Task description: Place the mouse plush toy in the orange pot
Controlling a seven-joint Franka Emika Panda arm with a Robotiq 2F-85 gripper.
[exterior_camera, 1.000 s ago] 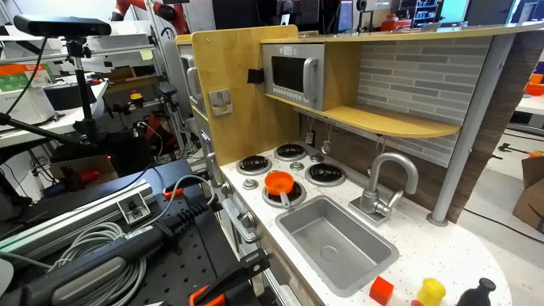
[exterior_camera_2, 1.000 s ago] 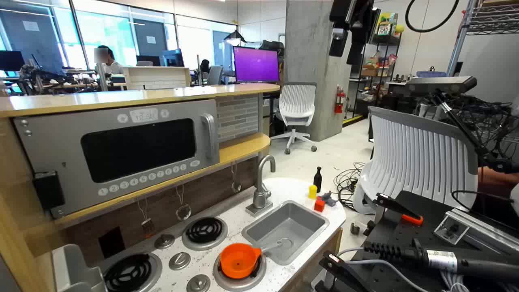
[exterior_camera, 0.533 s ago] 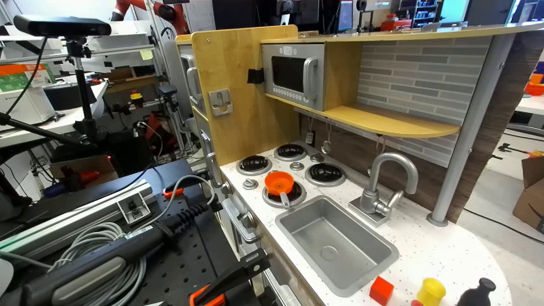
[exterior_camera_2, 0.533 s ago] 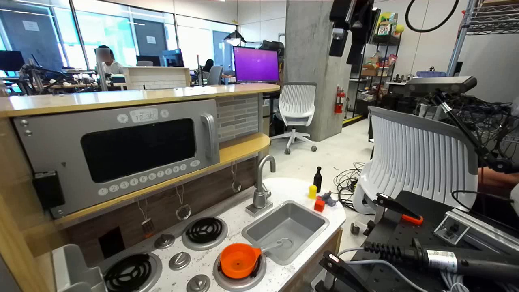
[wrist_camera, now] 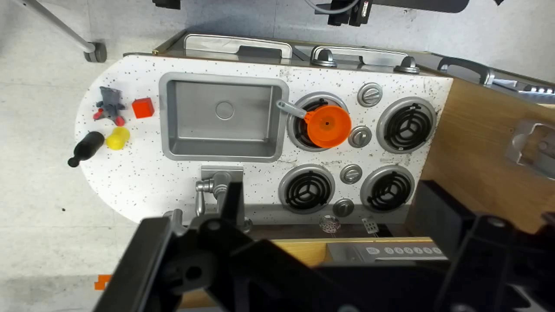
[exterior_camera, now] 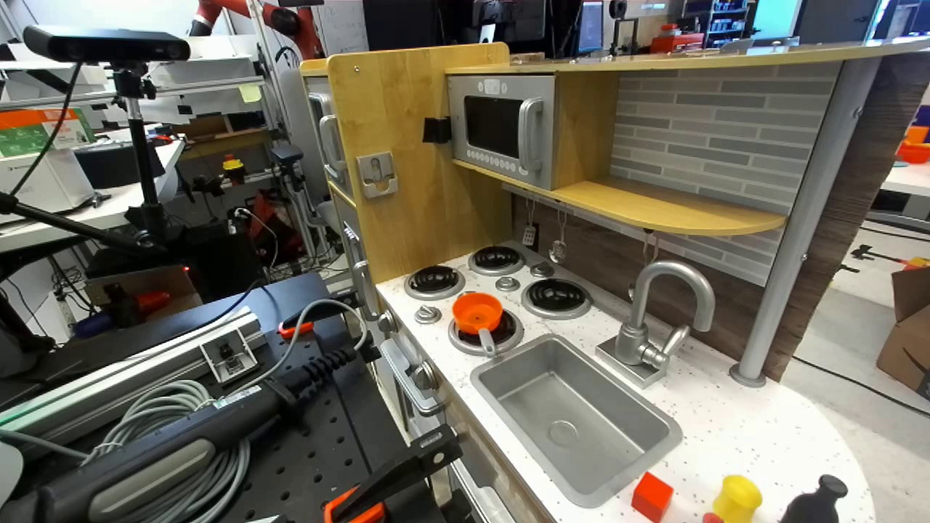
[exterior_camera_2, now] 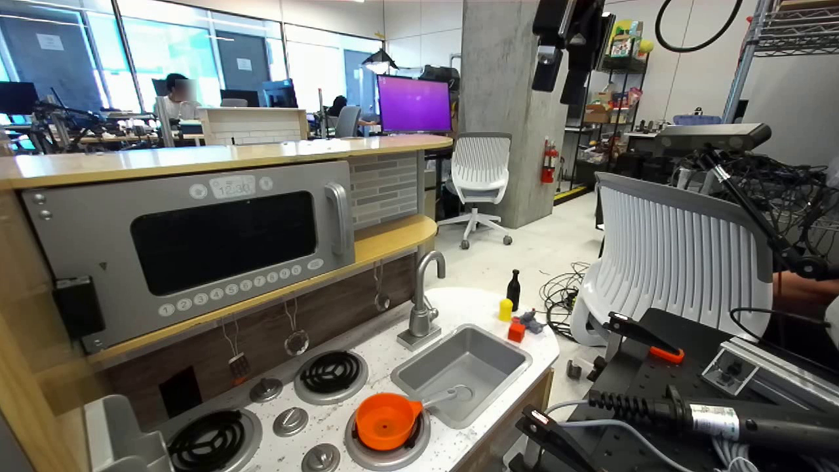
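Counter (wrist_camera: 143, 186): white, dark speckle all over. Along the rounded edge: mouse (wrist_camera: 111, 103) grey with pinkish-red patches, block (wrist_camera: 143, 108) solid red, toy (wrist_camera: 117, 138) plain yellow, bottle (wrist_camera: 88, 145) black. Toward the front edge: sink (wrist_camera: 190, 117) flat grey, pot (wrist_camera: 334, 131) bright orange, handle (wrist_camera: 291, 108) pale grey. Burners (wrist_camera: 306, 189), out to the panel-side corners: black, silver-grey rims. Knobs (wrist_camera: 370, 94) silver-grey. Faucet (exterior_camera: 636, 345), by the back edge, silver-grey. Above the back edge: tile (exterior_camera: 726, 131) mixed greys, staggered brick pattern; backboard (exterior_camera: 592, 243) dark brown wood grain; shelf (exterior_camera: 668, 207) yellow wood; microwave (exterior_camera_2: 328, 275) grey, window (exterior_camera_2: 226, 242) black. Side panel (exterior_camera: 421, 218): yellowish wood grain. Gripper (wrist_camera: 334, 197): black.
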